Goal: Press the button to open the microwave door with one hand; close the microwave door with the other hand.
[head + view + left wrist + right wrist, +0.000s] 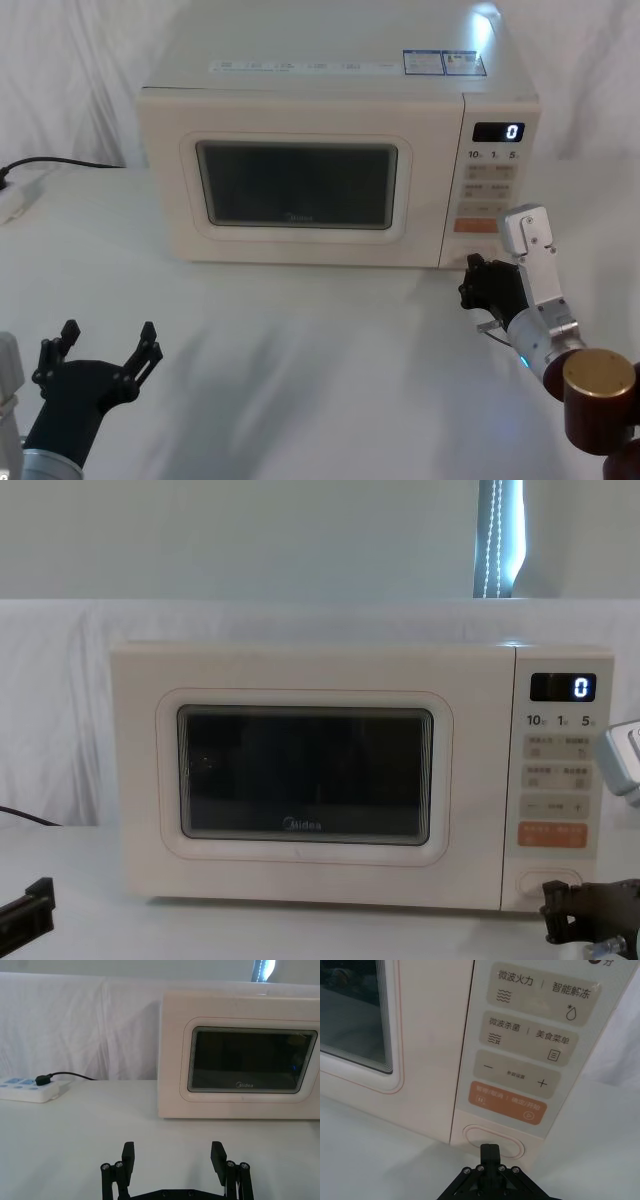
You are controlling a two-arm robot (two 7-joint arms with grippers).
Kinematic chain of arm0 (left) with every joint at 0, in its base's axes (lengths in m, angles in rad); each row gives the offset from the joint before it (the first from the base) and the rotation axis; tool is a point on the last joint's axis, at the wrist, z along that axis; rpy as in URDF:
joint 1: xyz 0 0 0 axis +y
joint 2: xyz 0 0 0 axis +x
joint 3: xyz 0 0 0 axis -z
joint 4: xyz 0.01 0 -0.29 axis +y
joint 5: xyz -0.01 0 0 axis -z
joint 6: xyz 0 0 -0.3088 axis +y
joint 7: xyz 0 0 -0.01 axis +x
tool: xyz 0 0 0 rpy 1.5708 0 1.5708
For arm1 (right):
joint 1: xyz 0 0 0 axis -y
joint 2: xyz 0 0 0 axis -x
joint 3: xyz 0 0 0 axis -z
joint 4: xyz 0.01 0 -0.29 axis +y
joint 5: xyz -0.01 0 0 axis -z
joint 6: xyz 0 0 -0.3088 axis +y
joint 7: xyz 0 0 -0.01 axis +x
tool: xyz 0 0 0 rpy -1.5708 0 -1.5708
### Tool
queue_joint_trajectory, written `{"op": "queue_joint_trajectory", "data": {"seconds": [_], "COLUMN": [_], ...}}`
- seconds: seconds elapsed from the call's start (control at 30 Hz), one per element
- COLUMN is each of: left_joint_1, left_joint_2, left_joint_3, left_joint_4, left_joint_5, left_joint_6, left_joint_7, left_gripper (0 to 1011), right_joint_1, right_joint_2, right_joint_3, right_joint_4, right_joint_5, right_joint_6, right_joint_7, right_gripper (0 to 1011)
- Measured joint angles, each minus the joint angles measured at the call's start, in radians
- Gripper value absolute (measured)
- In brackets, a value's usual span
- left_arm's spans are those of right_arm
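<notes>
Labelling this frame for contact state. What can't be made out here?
- Contact: right wrist view, the right gripper, jaws shut, covers part of the button; touching or just short, cannot tell.
- Button in head view: hidden behind the right gripper.
- Latch: the microwave door looks flush; released or not, cannot tell.
- Small key labels on the control panel: too small in head view.
- Left gripper, jaws open, idle.

Open counter before a shut microwave

The microwave door (300, 185) is flush and closed, with bare counter (300, 350) in front. The right pincer (489, 1149), jaws together, blocks the button (493, 1141); the left pincer (105, 345), spread open, hovers well clear; a power strip (27, 1090) sits far left.
</notes>
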Motion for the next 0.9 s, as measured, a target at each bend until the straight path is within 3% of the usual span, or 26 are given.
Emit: {"op": "queue_joint_trajectory", "data": {"seconds": [0.9], "left_joint_1": [0.0], "left_joint_2": [0.0], "left_joint_3": [0.0], "left_joint_4": [0.0], "left_joint_5": [0.0], "left_joint_6": [0.0], "left_joint_7": [0.0], "left_gripper": [1001], "right_joint_1": [0.02], "right_joint_2": [-0.011], "right_joint_3": [0.019], "right_joint_4": [0.03], "right_joint_5": [-0.009], "right_joint_6": [-0.016], "right_joint_7": [-0.015], "right_gripper": [0]}}
